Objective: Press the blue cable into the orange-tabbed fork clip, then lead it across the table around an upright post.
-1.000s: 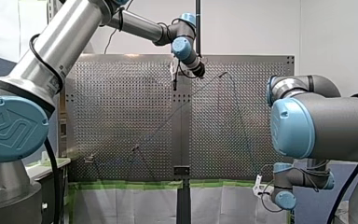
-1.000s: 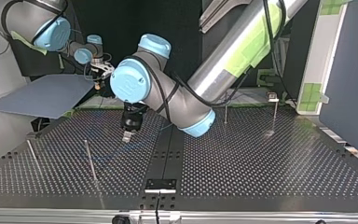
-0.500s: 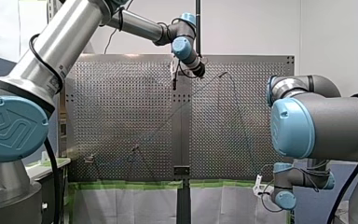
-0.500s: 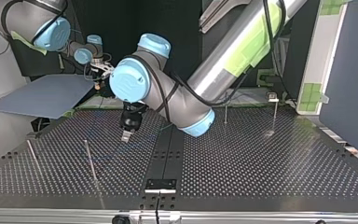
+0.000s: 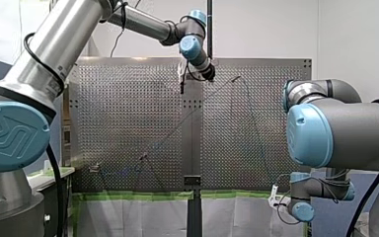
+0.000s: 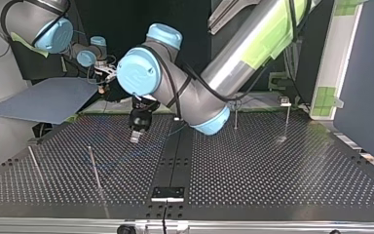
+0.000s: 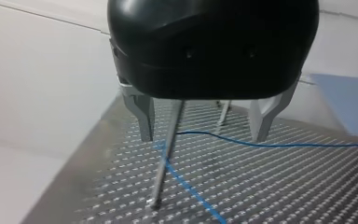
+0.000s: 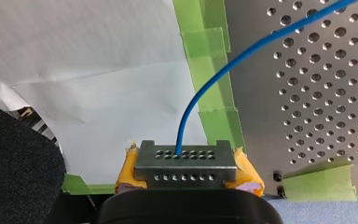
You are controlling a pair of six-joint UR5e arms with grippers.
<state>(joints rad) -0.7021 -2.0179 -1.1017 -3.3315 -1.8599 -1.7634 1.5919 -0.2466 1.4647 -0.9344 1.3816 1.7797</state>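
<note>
The left pincer hangs above the table with its two metal fingers spread wide, gripping nothing. Ahead of it, seen between the fingers, stands an upright post. The blue cable meets that post and seems to bend there, one run going off sideways, the other slanting across the perforated surface. The right pincer, yellow-padded, sits just beyond the table's edge, clamped on the cable's end, which rises from between its pads. The fork clip I cannot make out in any view. Judged step: laying the cable round the post. To do it well, the right pincer should hold firm as anchor. The left should take the cable just beside the post, never straddling the post itself. It should then draw with light, even tension so the bend sits low and neither rides up nor slackens.
</note>
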